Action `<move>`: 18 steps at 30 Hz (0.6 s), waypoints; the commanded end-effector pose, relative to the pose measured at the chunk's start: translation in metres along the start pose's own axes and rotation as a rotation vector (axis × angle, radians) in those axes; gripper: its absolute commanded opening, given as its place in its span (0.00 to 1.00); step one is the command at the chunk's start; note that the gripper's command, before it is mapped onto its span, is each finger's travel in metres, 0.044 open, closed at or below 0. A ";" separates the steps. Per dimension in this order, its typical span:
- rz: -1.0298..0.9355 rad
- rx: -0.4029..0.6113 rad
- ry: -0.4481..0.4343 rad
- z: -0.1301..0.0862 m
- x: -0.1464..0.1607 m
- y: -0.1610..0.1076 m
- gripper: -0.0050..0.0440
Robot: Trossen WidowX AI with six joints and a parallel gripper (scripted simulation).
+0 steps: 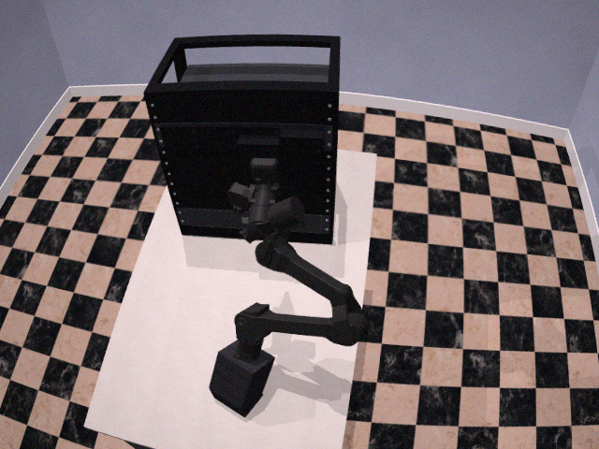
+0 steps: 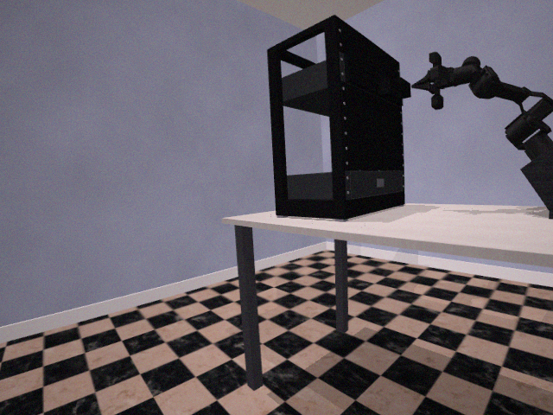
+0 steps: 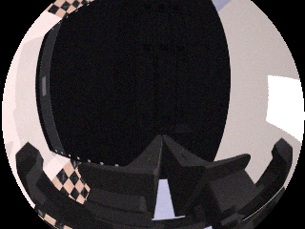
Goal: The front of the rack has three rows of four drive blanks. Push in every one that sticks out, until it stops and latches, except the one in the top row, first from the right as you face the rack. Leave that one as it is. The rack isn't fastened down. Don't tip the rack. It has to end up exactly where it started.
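Observation:
The black rack stands on the white table top, its front facing my arm; it also shows in the side view. Its front is very dark, so the rows of blanks are hard to tell apart. Two blanks stick out in the upper part of the front, and one shows as a stub in the side view. My gripper is shut and empty, its tip level with that stub and just short of it or barely touching. In the wrist view the shut fingers point at the dark rack front.
The arm's base sits at the near end of the table. A grey bottom panel runs across the foot of the rack. The table edge lies close to the rack's left and far sides. Checkered floor lies around.

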State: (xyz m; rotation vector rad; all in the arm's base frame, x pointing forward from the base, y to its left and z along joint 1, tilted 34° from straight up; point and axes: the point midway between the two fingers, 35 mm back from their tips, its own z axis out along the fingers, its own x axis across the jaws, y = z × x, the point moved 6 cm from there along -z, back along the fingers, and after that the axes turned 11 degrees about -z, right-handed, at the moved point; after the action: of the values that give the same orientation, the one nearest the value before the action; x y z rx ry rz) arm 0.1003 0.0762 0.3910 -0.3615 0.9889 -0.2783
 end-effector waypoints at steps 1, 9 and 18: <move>-0.006 0.004 0.007 0.000 0.000 0.011 0.10; -0.006 0.004 0.007 -0.001 0.001 0.026 0.10; -0.006 0.004 0.007 -0.001 0.002 0.035 0.10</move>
State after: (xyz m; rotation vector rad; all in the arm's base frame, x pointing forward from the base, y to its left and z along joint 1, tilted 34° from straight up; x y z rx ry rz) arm 0.1024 0.1024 0.3767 -0.3554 0.9918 -0.2837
